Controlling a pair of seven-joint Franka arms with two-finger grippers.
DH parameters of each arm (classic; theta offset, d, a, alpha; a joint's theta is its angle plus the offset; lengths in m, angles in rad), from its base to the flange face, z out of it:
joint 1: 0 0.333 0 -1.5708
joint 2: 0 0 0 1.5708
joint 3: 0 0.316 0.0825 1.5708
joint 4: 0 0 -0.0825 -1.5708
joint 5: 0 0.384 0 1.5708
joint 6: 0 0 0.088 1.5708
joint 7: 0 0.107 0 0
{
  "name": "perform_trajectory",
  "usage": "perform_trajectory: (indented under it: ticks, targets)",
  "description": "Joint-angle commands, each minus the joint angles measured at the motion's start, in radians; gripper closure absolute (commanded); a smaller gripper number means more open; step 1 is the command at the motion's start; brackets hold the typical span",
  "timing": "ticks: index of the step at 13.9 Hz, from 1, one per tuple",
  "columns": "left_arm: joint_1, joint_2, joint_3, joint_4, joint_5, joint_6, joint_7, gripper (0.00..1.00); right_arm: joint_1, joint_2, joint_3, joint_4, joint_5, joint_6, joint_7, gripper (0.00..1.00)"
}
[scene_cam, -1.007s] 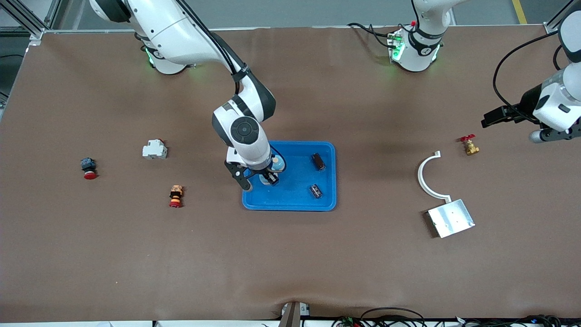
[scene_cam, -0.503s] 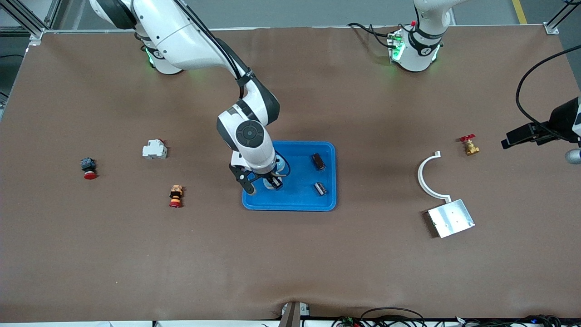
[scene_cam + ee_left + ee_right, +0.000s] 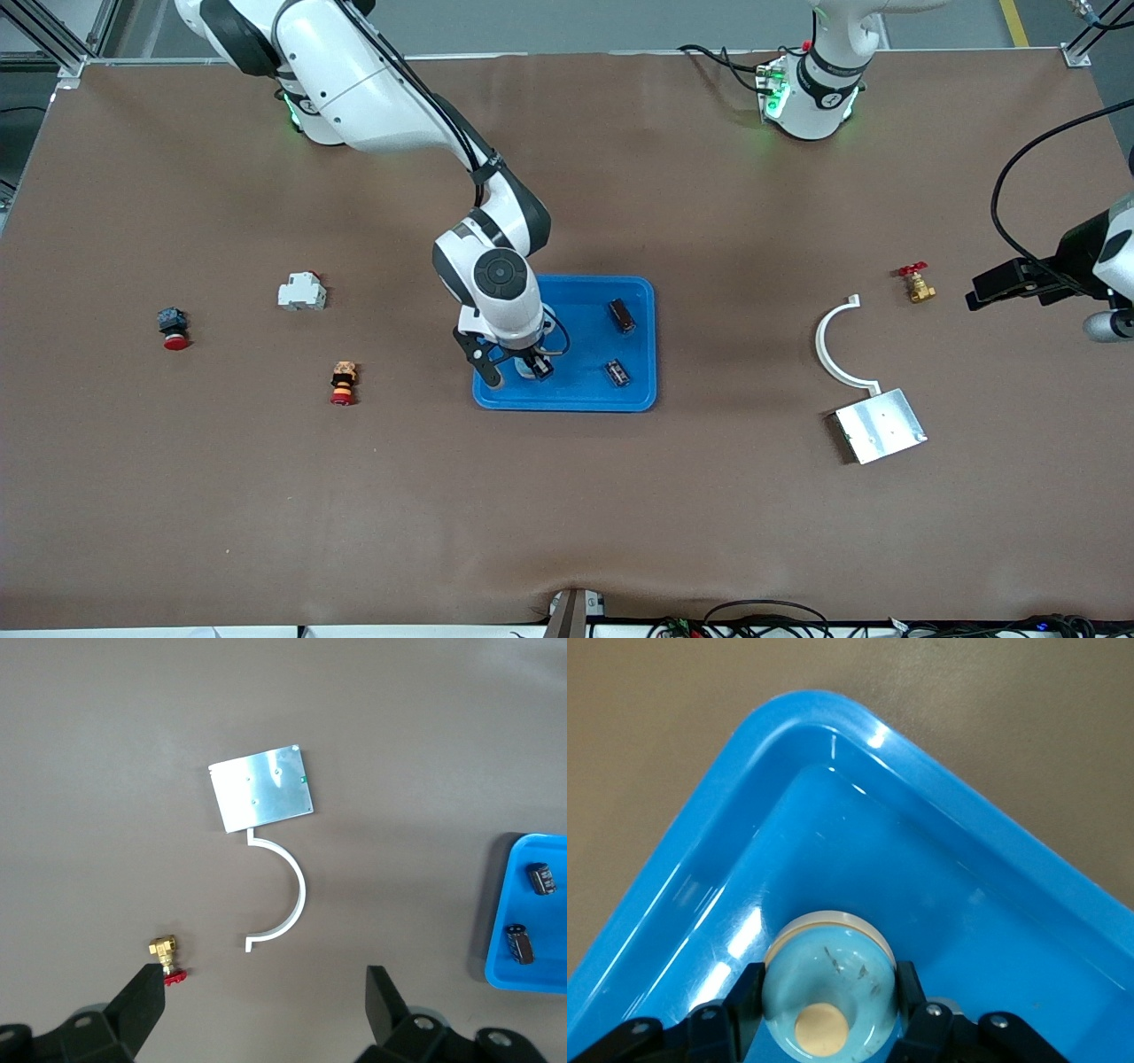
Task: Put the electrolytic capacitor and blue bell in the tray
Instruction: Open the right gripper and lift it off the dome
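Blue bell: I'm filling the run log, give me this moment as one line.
right gripper: shut on blue bell, over tray | capacitors: two in tray | left gripper: open, waiting over table | bell: not released

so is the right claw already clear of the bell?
No, in the right wrist view the right claw is shut on the blue bell, over a corner of the tray.

Tray (image 3: 640, 399): bright blue. Bell (image 3: 830, 983): pale blue, tan button. Capacitors (image 3: 621, 315): dark. Valve (image 3: 917, 284): brass, red handle. Bracket (image 3: 834, 347): white. Plate (image 3: 881, 425): silver. Tabletop (image 3: 567, 514): brown.
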Motion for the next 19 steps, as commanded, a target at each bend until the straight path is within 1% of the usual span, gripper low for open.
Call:
perform_trajectory:
  ticks: [1, 3, 4, 5, 6, 8, 9, 10, 12, 13, 19]
  targets:
    - [-0.011, -0.020, 0.002, 0.018, 0.011, -0.021, -0.002, 0.00, 0.020, 0.032, -0.018, 0.048, -0.020, -0.009, 0.034, 1.00]
    - [-0.010, -0.049, -0.015, 0.009, 0.009, -0.014, -0.007, 0.00, 0.022, 0.040, -0.018, 0.054, -0.022, -0.006, 0.036, 1.00]
    - [0.015, -0.063, -0.036, 0.004, 0.011, -0.012, -0.007, 0.00, 0.022, 0.041, -0.018, 0.056, -0.022, -0.003, 0.036, 1.00]
    - [0.045, -0.080, -0.080, -0.002, 0.008, -0.009, -0.008, 0.00, 0.022, 0.046, -0.018, 0.056, -0.022, -0.001, 0.036, 1.00]
    - [0.055, -0.098, -0.092, -0.017, 0.008, -0.008, -0.016, 0.00, 0.022, 0.047, -0.018, 0.056, -0.022, 0.003, 0.036, 1.00]
    - [0.056, -0.149, -0.092, -0.100, 0.005, 0.032, -0.020, 0.00, 0.022, 0.054, -0.018, 0.056, -0.022, 0.011, 0.037, 1.00]
    - [0.058, -0.161, -0.092, -0.115, 0.003, 0.043, -0.021, 0.00, 0.022, 0.054, -0.018, 0.056, -0.022, 0.012, 0.039, 1.00]
    - [0.058, -0.163, -0.090, -0.116, 0.003, 0.042, -0.021, 0.00, 0.022, 0.055, -0.018, 0.056, -0.022, 0.017, 0.039, 0.71]
    - [0.058, -0.166, -0.089, -0.112, 0.005, 0.040, -0.021, 0.00, 0.020, 0.055, -0.018, 0.056, -0.022, 0.026, 0.039, 0.10]
    - [0.058, -0.166, -0.089, -0.112, 0.008, 0.037, -0.019, 0.00, 0.020, 0.055, -0.018, 0.056, -0.022, 0.026, 0.037, 0.00]
    - [0.058, -0.173, -0.092, -0.091, 0.032, -0.004, -0.002, 0.00, 0.020, 0.047, -0.016, 0.056, -0.065, 0.012, 0.023, 0.00]
